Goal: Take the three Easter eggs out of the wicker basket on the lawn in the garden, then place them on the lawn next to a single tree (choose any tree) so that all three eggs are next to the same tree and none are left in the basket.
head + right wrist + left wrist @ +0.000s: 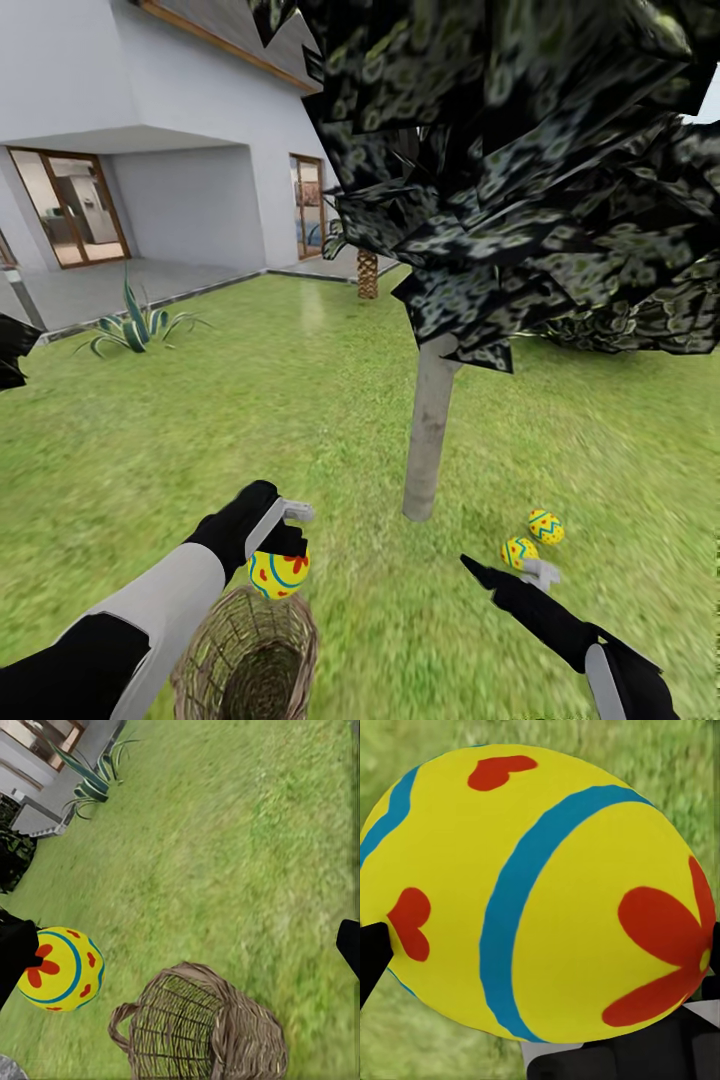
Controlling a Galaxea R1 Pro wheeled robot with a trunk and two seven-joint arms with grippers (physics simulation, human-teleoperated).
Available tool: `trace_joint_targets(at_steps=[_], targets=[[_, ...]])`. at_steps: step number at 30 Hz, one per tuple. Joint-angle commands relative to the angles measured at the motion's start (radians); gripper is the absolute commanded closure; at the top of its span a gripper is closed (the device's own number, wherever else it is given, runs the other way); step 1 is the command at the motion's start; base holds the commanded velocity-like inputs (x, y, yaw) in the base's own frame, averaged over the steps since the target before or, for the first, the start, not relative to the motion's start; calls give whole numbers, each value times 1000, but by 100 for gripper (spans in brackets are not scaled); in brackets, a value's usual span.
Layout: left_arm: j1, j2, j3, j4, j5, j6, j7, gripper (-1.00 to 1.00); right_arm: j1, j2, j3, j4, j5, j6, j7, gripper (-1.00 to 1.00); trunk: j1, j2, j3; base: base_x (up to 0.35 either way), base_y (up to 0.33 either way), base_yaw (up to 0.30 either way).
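My left gripper (280, 545) is shut on a yellow Easter egg (278, 574) with blue bands and a red flower (540, 892), held just above the rim of the wicker basket (250, 650). In the right wrist view that egg (60, 969) hangs beside the basket (225, 1035), and nothing shows inside the weave. Two more yellow eggs (546, 525) (519, 551) lie on the lawn (250, 420) right of the pale grey tree trunk (430, 430). Close to the nearer of those eggs, my right gripper (508, 573) is open and holds nothing.
Dark speckled foliage (520, 170) hangs low over the trunk. A white house (180, 110) with glass doors and a grey patio (110, 285) lies behind, with a spiky agave (135, 325) at its edge and a palm trunk (367, 272) further back. Open grass stretches left of the tree.
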Motion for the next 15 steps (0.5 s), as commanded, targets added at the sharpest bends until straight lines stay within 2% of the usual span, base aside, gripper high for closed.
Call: trace_joint_targets(at_steps=[1, 9, 15], targets=[[-1, 1, -6, -2, 11, 4, 9, 100, -1, 1, -3, 0, -5, 8, 2, -100, -4, 6, 3, 0, 0, -194], [-1, 1, -5, -2, 11, 2, 10, 100, -1, 1, -2, 0, -5, 8, 4, -100, -34, 62, 39, 0, 0, -196], [-1, -1, -5, 0, 11, 1, 11, 100, -1, 1, -4, 0, -7, 7, 6, -100, -57, 104, 60, 0, 0, -52]])
